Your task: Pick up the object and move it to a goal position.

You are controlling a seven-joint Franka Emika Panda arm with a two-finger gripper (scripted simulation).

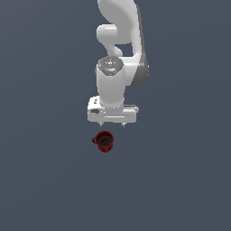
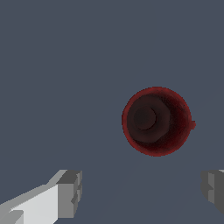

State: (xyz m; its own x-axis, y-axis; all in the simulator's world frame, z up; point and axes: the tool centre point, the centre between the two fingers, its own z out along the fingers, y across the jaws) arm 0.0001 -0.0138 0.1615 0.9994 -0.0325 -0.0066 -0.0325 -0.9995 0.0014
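Mug (image 1: 104,141), dark red, stands upright on the grey desk (image 1: 45,180), nothing near it. Pincer (image 1: 112,123) hovers apart, fingers (image 2: 70,192) spread wide, empty. Only the wrist view shows its dark inside fully.

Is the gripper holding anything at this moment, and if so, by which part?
Nothing is held. The gripper is open, with bare floor between its fingers, and the dark red mug stands apart from them, upright and untouched, its handle free.
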